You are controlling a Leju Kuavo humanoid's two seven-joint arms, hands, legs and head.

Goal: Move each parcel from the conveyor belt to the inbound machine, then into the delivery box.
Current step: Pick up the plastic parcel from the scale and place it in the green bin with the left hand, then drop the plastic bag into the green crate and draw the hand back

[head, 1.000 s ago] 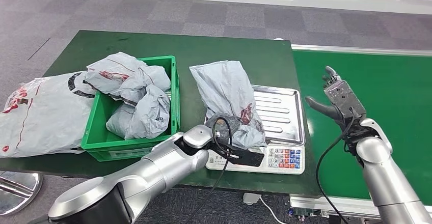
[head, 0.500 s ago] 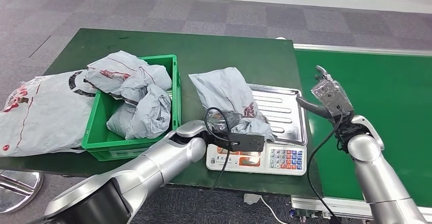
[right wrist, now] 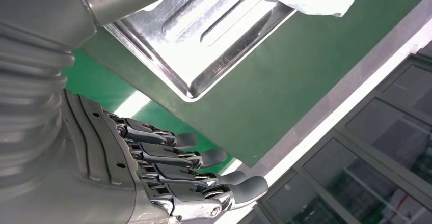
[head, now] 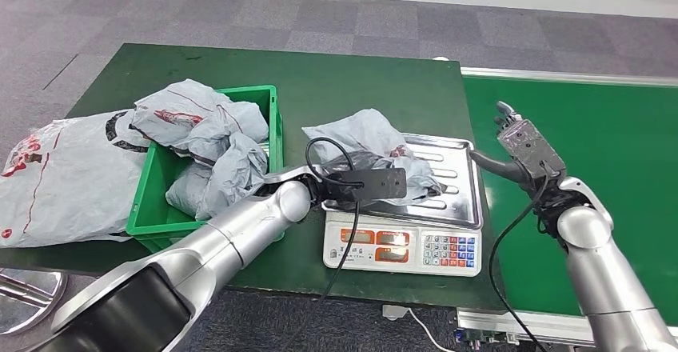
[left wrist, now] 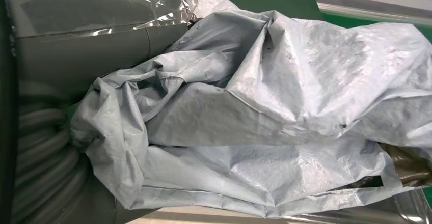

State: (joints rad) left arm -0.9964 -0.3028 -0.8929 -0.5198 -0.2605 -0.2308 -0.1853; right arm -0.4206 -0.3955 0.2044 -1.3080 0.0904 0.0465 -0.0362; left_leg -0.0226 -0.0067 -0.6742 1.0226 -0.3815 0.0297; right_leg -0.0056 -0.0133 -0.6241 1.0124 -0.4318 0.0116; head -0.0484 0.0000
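A crumpled grey parcel (head: 360,130) lies on the steel tray (head: 457,186) of the weighing scale (head: 400,246). My left hand (head: 376,182) reaches over the tray's near edge and grips the parcel's near end; the bag hides its fingers. Close behind it, the left wrist view has the grey parcel (left wrist: 265,112) bunched against my left hand (left wrist: 51,132). My right hand (head: 524,148) hovers open with fingers spread, just right of the tray over the green conveyor belt (head: 624,152). From the right wrist, my right hand (right wrist: 153,168) holds nothing beside the tray (right wrist: 204,46).
A green crate (head: 153,208) with several grey parcels (head: 216,148) stands left of the scale. A large white bag (head: 64,176) lies at the table's left edge. The dark green table (head: 360,80) is bare behind the scale.
My left hand has moved away from me, up over the tray, carrying the parcel's near end with it. The parcel's near end is now higher above the tray. My right hand has barely shifted.
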